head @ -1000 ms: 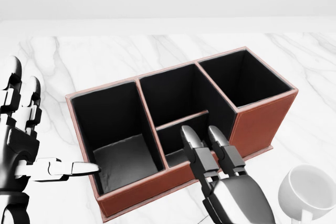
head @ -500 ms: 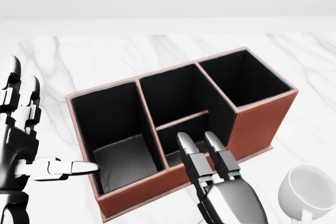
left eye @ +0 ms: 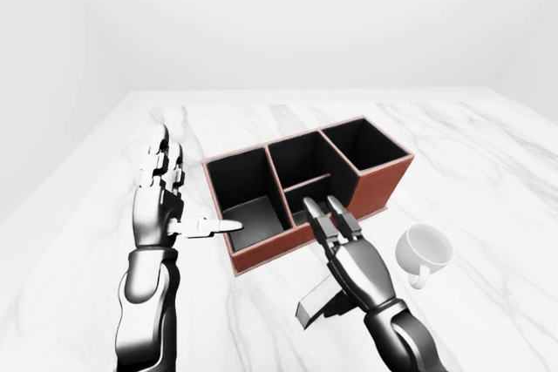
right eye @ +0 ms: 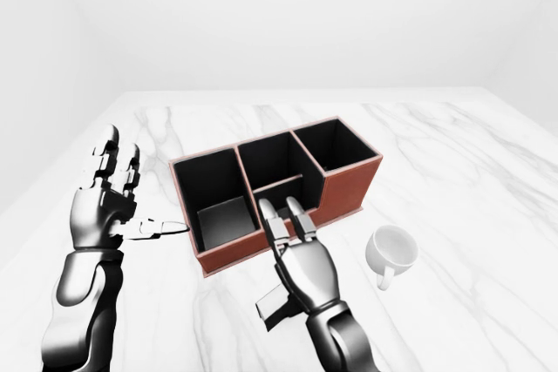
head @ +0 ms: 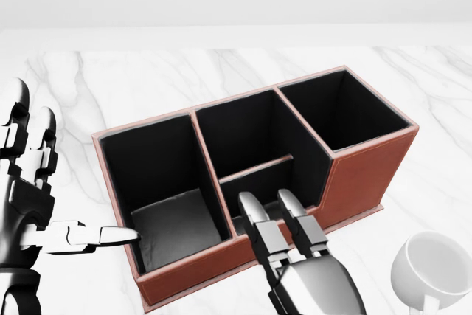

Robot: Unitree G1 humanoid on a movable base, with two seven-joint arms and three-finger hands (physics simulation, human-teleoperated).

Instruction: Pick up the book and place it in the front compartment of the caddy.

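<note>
- Looking through the left-eye view, the brown caddy (left eye: 307, 191) with black inner walls stands on the white marble table (left eye: 488, 154), set at a slant across the middle of the picture.
- The left hand (left eye: 162, 204) stands upright just beside the caddy's left end, fingers spread and the thumb pointing at the near wall; it holds nothing.
- The right hand (left eye: 349, 254) lies palm down below the caddy, its two long fingers straight and side by side, with tips at the caddy's lower wall by the small middle compartment.
- A grey flat thing, probably the book (left eye: 321, 300), shows under the right hand; whether the fingers grip it cannot be told.
- A white mug (left eye: 424, 251) rests on the table to the right of this hand, apart from the caddy.
- Turning to the head view, the right fingertips (head: 252, 208) reach over the lower rim of the small compartment.
- The right-eye view shows nearly the same scene.
</note>
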